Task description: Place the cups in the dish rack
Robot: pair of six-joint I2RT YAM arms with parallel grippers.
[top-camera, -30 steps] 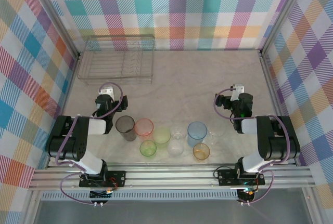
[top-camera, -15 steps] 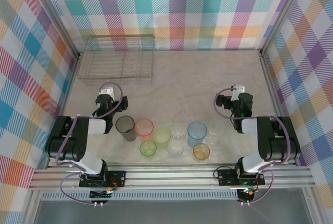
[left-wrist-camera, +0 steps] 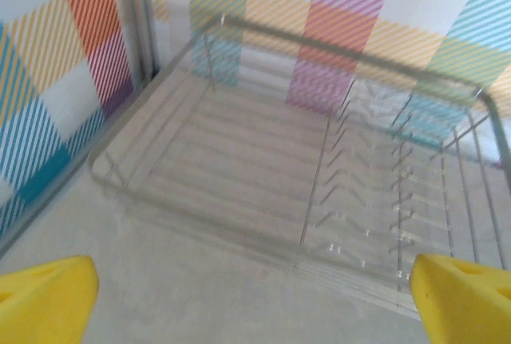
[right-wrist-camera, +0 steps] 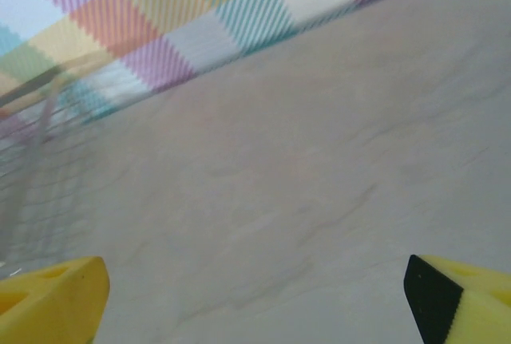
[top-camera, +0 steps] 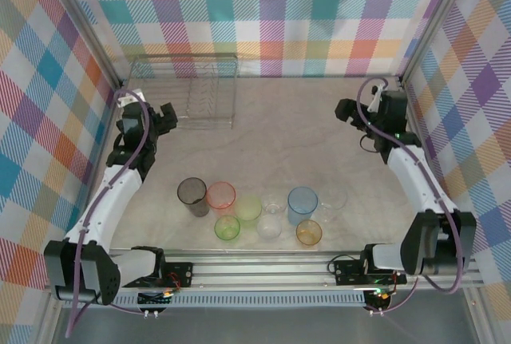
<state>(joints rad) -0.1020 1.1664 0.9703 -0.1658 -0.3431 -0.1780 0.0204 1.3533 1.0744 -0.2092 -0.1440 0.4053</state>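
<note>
The silver wire rack (top-camera: 182,93), with rows of upright tines, sits in the bench's (top-camera: 303,136) far-left corner. Translucent plastic cups (top-camera: 221,195) cluster at the near edge. The left gripper (left-wrist-camera: 255,300) gapes wide just before the rack. The right gripper (right-wrist-camera: 255,300), also wide, hangs over marbled surface at the far right.

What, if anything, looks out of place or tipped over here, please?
Nothing stands out: the translucent plastic cups stand upright together, and the silver wire dish rack sits flat in the far left corner.

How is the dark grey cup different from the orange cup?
The grey cup is dark and smoky; the orange cup is bright. The grey cup stands at the left end of the bunch, the orange cup toward the right. Both stand upright on the table, outside the dish rack.
</note>
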